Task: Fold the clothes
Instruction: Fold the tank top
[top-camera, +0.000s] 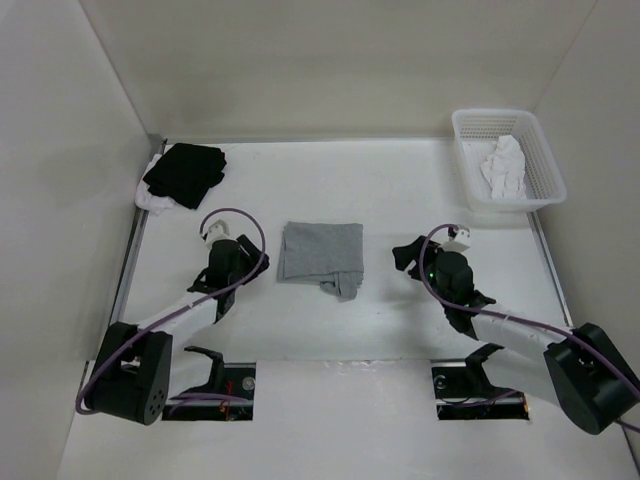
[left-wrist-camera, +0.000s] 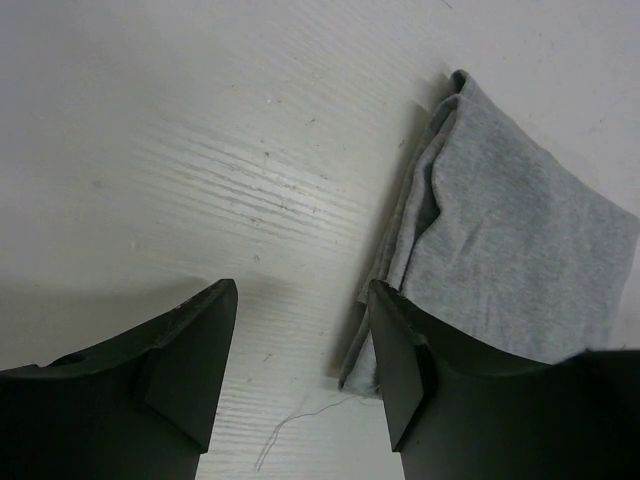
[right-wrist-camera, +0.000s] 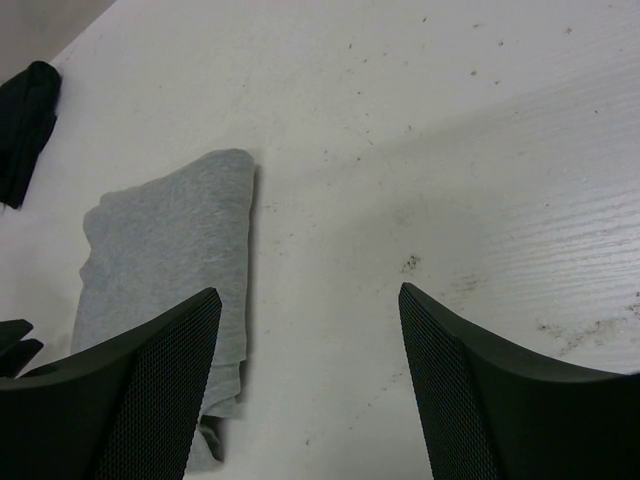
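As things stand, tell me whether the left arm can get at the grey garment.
Probably yes: the open left gripper sits just beside the grey garment, at its folded edge, with only bare table around it.

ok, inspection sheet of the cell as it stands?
Surface: white table, specks, loose thread.
Job's things: grey garment folded at centre, a flap sticking out at its near edge.
Clutter: black garment on white garment, far left corner; basket holding white cloth, far right.
Grippers: left gripper and right gripper open, empty, either side of the garment.
Cables: purple cables looped over both arms.
Surroundings: white walls on three sides.
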